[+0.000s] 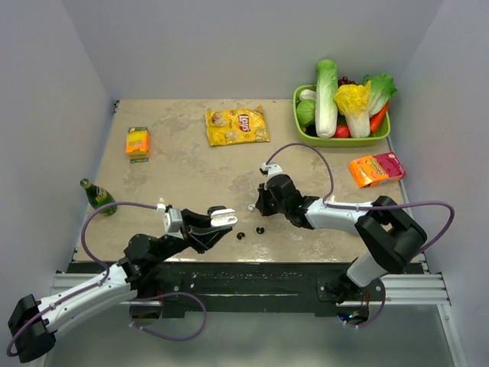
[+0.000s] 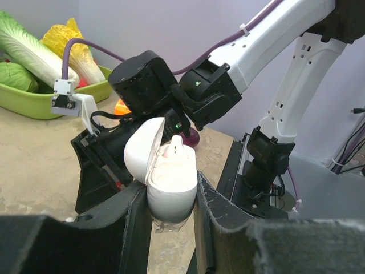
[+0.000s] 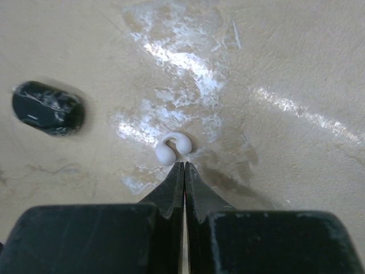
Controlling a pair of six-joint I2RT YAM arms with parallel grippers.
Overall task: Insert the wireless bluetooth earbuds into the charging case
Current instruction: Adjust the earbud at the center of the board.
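Note:
My left gripper point(image 1: 218, 223) is shut on the white charging case point(image 1: 222, 217) and holds it above the table with the lid open. In the left wrist view the case point(image 2: 171, 185) sits between the fingers point(image 2: 128, 222), and a whitish piece point(image 2: 175, 149) stands up inside it. My right gripper point(image 3: 183, 165) is shut, with its tips right against a small white C-shaped earbud point(image 3: 173, 148) lying on the table. A dark charging case lies to its left. In the top view two dark earbuds point(image 1: 241, 235) point(image 1: 260, 230) lie between the grippers, and the white one point(image 1: 250, 207) is by the right gripper point(image 1: 260, 205).
A green bottle point(image 1: 98, 196) lies at the left edge. An orange box point(image 1: 137, 141) and a yellow chips bag point(image 1: 238, 126) lie at the back. A green basket point(image 1: 304, 128) of vegetables stands at the back right, with an orange-pink packet point(image 1: 376, 168) in front of it.

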